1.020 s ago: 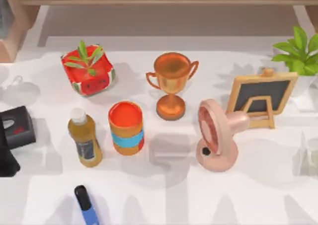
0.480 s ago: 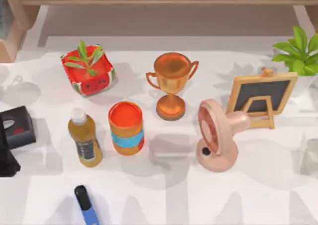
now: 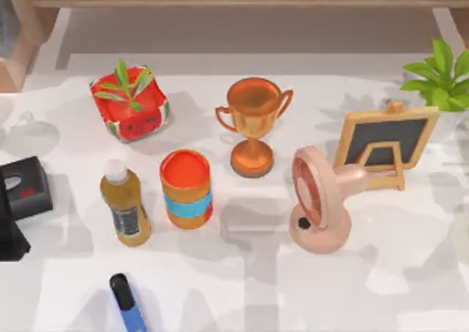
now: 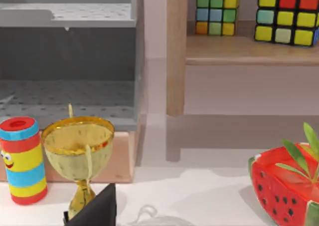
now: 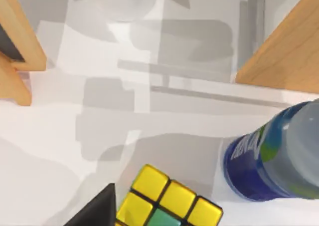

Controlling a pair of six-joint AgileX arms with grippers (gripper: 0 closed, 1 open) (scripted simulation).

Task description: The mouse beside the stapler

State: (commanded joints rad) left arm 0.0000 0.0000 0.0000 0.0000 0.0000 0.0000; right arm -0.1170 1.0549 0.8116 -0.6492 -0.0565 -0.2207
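Where mouse and stapler lay could not be told. Left gripper sat low near trophy. Right gripper hung over cube beside blue bottle. Grip state of both could not be told. Judged best: locate mouse first, then approach clear of clutter.

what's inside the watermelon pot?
The watermelon pot holds a small plant with green leaves rising from its open top. The leaves cover the middle, so any soil under them cannot be made out.
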